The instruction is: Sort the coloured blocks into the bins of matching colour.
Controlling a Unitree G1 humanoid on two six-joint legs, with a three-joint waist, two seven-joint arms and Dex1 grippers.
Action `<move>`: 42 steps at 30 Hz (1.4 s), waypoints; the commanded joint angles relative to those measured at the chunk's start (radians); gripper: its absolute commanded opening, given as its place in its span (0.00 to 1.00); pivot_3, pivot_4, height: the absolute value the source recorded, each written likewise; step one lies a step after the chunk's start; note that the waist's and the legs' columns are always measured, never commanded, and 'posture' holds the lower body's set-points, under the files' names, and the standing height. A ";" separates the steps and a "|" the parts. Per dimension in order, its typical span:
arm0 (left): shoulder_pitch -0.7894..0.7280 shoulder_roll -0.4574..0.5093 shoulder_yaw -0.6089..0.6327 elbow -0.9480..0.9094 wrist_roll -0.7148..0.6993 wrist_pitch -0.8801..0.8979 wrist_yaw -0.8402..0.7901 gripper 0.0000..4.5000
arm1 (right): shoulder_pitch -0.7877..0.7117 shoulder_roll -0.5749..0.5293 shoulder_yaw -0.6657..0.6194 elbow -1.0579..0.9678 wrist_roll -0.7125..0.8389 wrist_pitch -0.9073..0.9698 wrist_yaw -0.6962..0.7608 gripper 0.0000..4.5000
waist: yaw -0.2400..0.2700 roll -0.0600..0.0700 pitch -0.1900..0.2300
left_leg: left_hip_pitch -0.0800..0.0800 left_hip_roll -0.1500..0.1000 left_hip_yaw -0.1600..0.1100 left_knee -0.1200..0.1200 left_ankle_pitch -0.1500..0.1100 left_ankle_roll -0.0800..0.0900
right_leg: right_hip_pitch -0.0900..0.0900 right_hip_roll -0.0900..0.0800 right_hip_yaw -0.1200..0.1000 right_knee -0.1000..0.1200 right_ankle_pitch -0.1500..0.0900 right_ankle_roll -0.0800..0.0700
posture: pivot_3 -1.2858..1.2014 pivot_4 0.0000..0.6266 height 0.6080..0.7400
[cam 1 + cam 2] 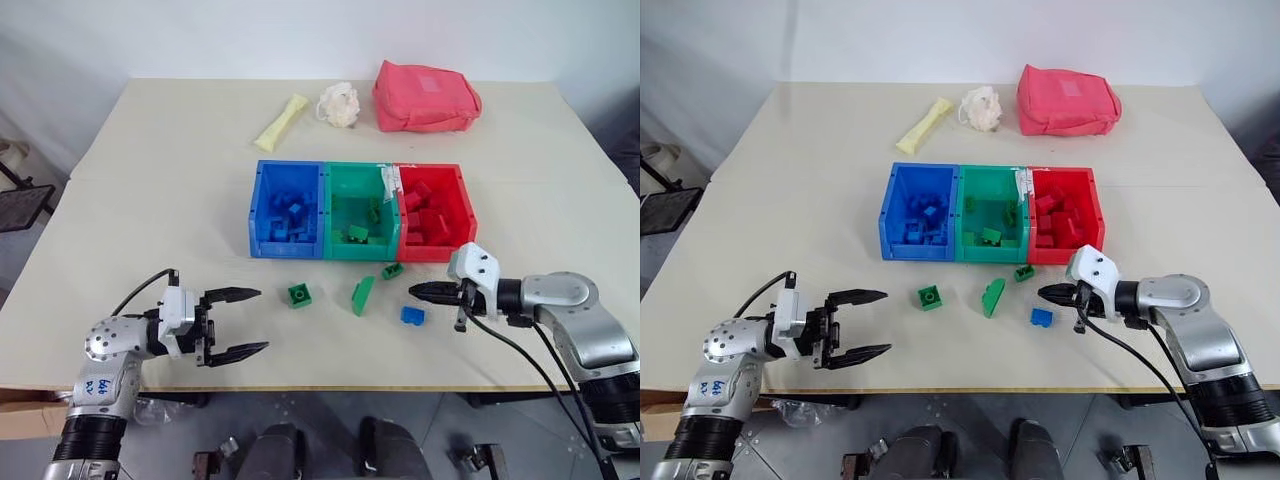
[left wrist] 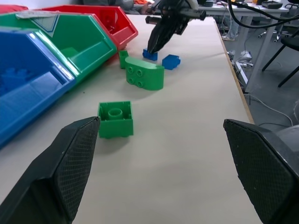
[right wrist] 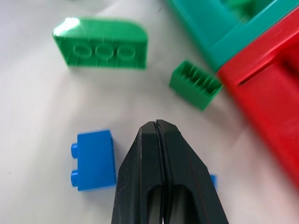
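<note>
- My right claw [image 1: 420, 291] has its two black fingers pressed flat together with nothing between them; in the right wrist view they meet tip to tip over bare counter [image 1: 150, 180], beside the small blue studded plastic brick [image 3: 95, 159].
- A sliver of a second blue piece [image 3: 212, 180] shows on the far side of the fingers; I can't tell what it is.
- My left claw [image 1: 240, 322] stands wide open and empty, level above the counter, near the small square green studded brick [image 1: 299, 295].
- Loose in front of the three joined plastic bins [image 1: 290, 247]: that square green brick, the longer green wedge brick [image 1: 362, 295], a small green brick [image 1: 392, 270] just beside the green bin's [image 1: 360, 252] front wall, and the blue brick.
- I judge this a missed pick on the blue brick. Next I'd reopen the right claw, straddle the brick, close, then carry it to the blue bin [image 1: 262, 215].
</note>
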State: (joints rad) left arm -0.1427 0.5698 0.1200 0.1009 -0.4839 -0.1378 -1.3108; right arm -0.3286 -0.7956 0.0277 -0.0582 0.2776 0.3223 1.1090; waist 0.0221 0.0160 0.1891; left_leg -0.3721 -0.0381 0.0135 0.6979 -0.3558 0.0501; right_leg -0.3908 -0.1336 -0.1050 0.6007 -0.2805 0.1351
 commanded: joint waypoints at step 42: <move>0.044 -0.035 0.030 -0.135 -0.025 0.052 0.178 1.00 | -0.040 -0.012 -0.055 -0.031 0.005 0.016 -0.020 0.31 | -0.001 0.001 0.000 | 0.000 0.000 0.001 0.000 0.000 0.000 | -0.001 -0.001 0.001 0.000 0.000 0.000 | 0.52 0.24 1.00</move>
State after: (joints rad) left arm -0.1060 0.5423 0.1226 0.0242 -0.4848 -0.0962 -1.1748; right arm -0.3477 -0.7875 0.0160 -0.0175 0.2478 0.3241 1.0960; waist 0.0209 0.0166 0.1894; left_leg -0.3723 -0.0376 0.0141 0.6977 -0.3558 0.0500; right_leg -0.3914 -0.1342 -0.1038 0.6005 -0.2804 0.1351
